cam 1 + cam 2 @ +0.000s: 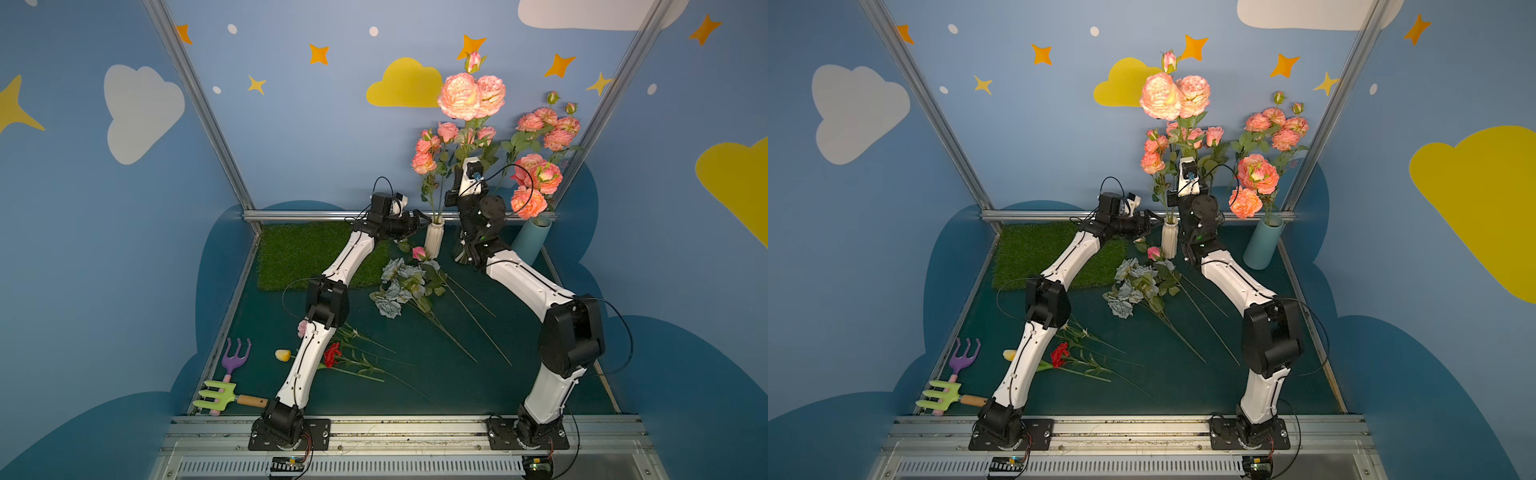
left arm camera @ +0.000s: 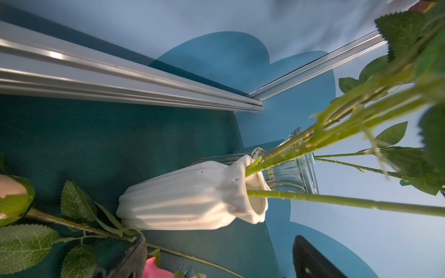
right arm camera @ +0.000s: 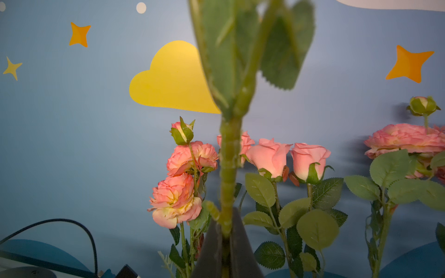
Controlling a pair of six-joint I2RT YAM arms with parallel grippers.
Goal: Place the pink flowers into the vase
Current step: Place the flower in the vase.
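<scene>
Jaws of right gripper [image 3: 226, 225] are pinched tight on one thick green stem of the pink flowers [image 1: 471, 96]. Stem runs straight up out of the dark fingertips, w/ leaves above. In both top views two big ruffled blooms + a bud top that stem, highest in the scene. Its lower end is hidden behind the arm, so can't tell which vessel it sits in.

Left gripper [image 1: 420, 219] is spread wide and holds nothing. Tips are just beside the neck of the white ribbed vase [image 1: 434, 243], not touching. In the left wrist view its fingers [image 2: 134, 260] sit far apart at the frame edge.

Writing: a small white tag [image 2: 255, 152] just behind the white vase's rim, w/ dark script too small to read.

Blooms are salmon-pink to peach w/ paler yellowish centres; mix of tight rosebuds and ruffled heads on long thin stems w/ serrated leaves. Two stems enter the white vase's mouth. More stand in the glass vase [image 2: 297, 173] just behind it and in the blue vase [image 1: 532, 241] at back right.

One pink rose [image 1: 419, 252] lies on the dark-green mat [image 1: 457, 374] at the white vase's foot. Grey-blue bunch [image 1: 397, 286] lies mid-mat. Red carnation [image 1: 331, 354] lies nearer the front, beside the left arm.
</scene>
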